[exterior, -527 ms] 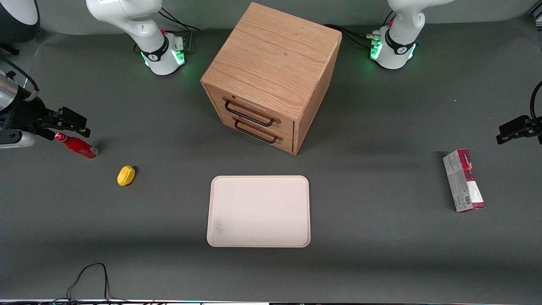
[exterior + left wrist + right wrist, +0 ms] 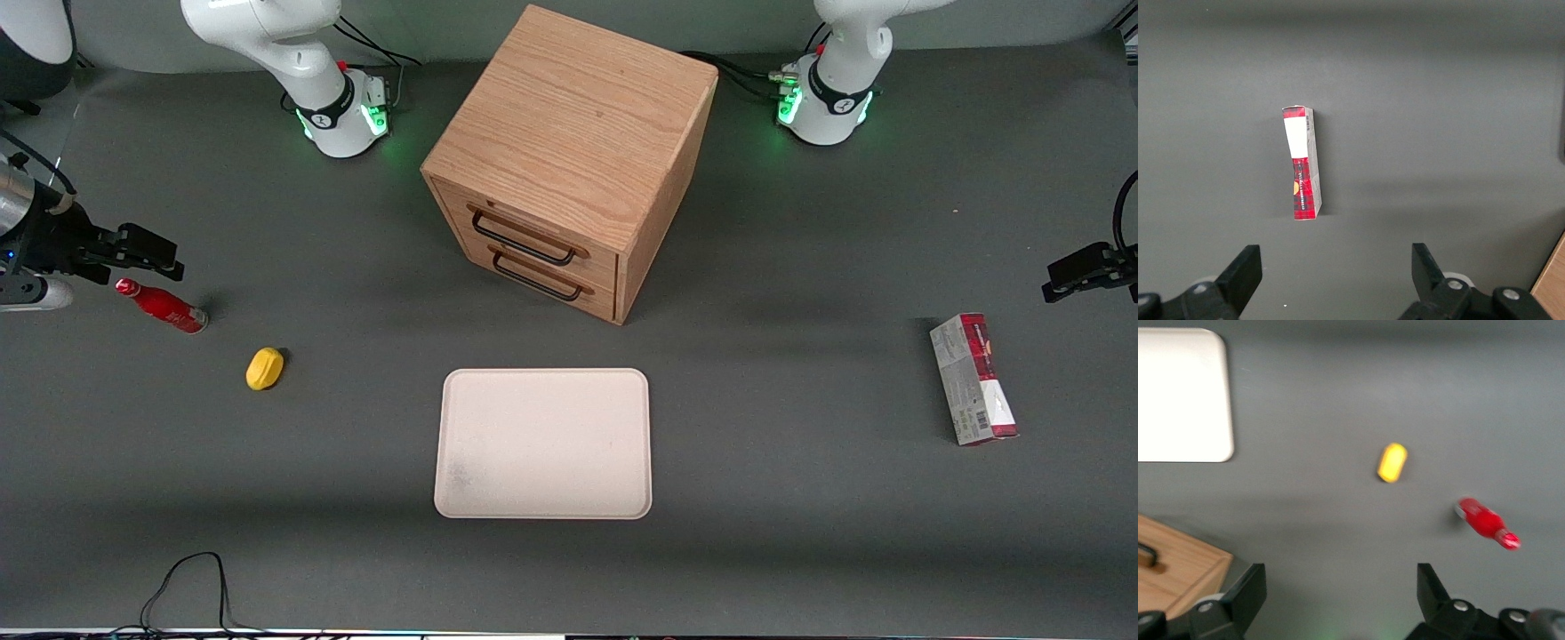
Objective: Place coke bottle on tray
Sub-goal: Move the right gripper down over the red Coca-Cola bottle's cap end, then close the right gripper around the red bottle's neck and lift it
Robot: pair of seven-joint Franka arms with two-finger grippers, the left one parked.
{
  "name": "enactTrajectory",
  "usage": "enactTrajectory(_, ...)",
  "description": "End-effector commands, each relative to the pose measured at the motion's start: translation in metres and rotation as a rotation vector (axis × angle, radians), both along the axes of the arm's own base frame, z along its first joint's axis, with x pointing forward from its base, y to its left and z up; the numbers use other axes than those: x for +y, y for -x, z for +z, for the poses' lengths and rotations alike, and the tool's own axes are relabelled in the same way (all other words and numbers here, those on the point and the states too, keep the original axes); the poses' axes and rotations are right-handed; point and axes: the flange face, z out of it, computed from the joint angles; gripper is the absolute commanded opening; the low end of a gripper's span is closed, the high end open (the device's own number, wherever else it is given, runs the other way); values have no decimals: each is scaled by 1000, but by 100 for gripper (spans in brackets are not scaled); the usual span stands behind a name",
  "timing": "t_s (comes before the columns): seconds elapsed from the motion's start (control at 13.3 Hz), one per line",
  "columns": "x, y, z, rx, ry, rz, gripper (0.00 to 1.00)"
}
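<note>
Tray (image 2: 542,443): cream-white, flat on the grey worktop (image 2: 800,533), nearest of the things to the front camera; nothing lies on it. Its rounded corner also shows in the right wrist view (image 2: 1178,393).
Carton (image 2: 973,378): red and grey, lying flat toward the parked arm's end of the worktop.
Yellow lump (image 2: 264,368): on the worktop toward the working arm's end, a little farther from the front camera than the tray's top edge, near the bottle.
Coke bottle (image 2: 162,307): lying on its side on the worktop toward the working arm's end, well apart from the tray; red cap toward the gripper, silvery base toward the yellow lump.
Gripper (image 2: 151,258): high above the worktop, off to the side of the bottle, slightly farther from the front camera than the bottle.
Fingers (image 2: 1245,593): spread wide, holding nothing; the bottle (image 2: 1485,522) is apart from them, not between them.
Cabinet (image 2: 569,160): wooden, two drawers, farther from the front camera than the tray.
</note>
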Motion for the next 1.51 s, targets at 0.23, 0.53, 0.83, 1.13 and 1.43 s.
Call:
enactTrajectory(0.23, -153, 39, -52, 11, -31, 31, 100)
enactTrajectory(0.53, -208, 78, -132, -62, -54, 79, 100)
enactTrajectory(0.83, -232, 113, -203, -117, -58, 120, 100)
enactTrajectory(1.13, -247, 135, -252, -176, -37, 115, 100)
enactTrajectory(1.43, -253, 137, -271, -184, -74, 116, 100)
